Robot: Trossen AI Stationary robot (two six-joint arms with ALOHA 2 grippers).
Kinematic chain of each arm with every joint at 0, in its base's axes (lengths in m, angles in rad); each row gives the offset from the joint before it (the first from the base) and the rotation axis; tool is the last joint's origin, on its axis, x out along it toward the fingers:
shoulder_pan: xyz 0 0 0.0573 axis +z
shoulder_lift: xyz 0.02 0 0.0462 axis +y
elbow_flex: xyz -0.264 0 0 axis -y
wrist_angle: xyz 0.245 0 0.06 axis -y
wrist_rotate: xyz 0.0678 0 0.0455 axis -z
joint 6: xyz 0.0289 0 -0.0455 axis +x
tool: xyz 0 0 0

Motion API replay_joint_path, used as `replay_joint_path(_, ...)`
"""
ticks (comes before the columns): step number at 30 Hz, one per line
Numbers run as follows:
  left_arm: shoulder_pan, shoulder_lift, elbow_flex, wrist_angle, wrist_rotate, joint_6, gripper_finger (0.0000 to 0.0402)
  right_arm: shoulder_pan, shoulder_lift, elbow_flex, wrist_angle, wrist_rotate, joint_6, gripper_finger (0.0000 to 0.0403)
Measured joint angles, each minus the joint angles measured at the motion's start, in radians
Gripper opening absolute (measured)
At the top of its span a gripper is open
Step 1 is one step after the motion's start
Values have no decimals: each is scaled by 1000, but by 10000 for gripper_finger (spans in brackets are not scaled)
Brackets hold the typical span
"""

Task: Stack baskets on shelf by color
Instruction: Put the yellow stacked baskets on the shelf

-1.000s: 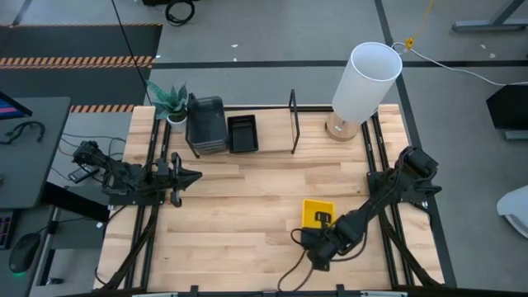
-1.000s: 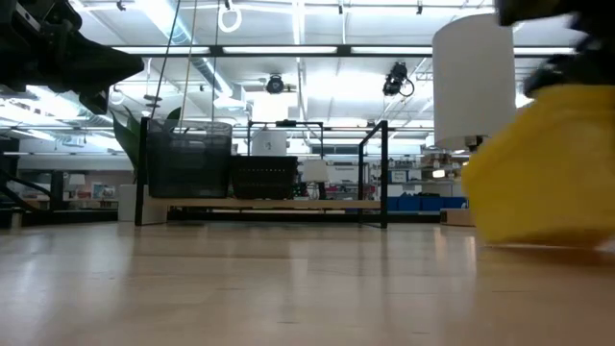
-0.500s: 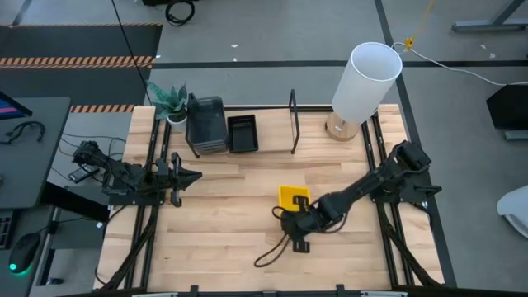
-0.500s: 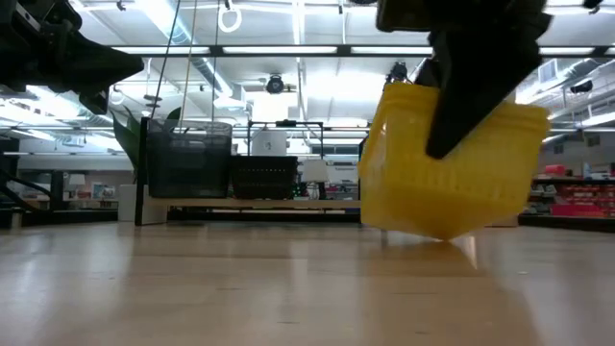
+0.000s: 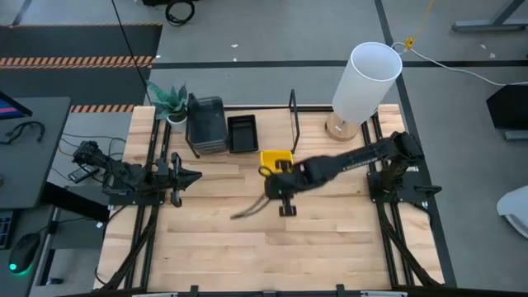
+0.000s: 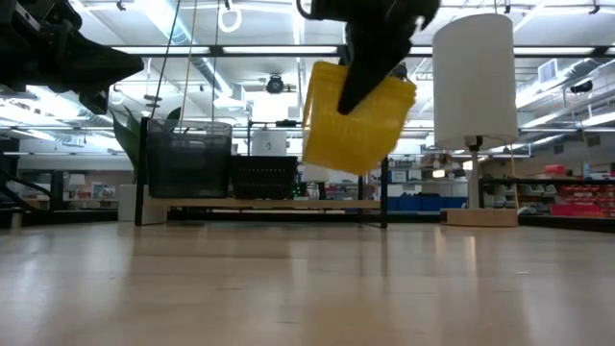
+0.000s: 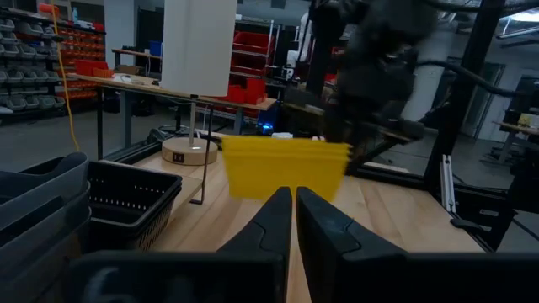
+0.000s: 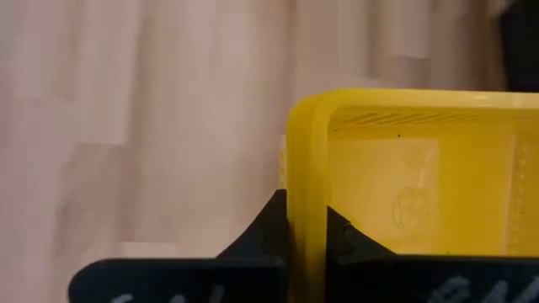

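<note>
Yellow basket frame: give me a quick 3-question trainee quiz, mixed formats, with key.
1. True or false: the yellow basket is resting on the table.
2. Which gripper is shut on it? A) left gripper B) right gripper
3. Fill in: on the shelf, the black basket sits beside a stack of ____ baskets.

Key: 1 false, the low view shows it lifted and tilted. 2 B. 3 grey.

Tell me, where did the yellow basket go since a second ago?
The right claw, shut on the yellow basket, carried it from the table's near right toward the shelf and lifted it higher. The left claw, grey baskets and black basket stayed put.
</note>
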Motion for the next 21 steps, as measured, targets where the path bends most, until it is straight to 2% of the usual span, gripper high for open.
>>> replay_joint_path(10,0,0,0,0,0,0,36,-163,0,85,-47,41,-240,14)
replay_joint_path(18,0,0,0,0,0,0,26,-288,4,87,-42,51,-354,14)
replay_joint_path(21,0,0,0,0,0,0,27,-324,5,80,-19,20,-384,14)
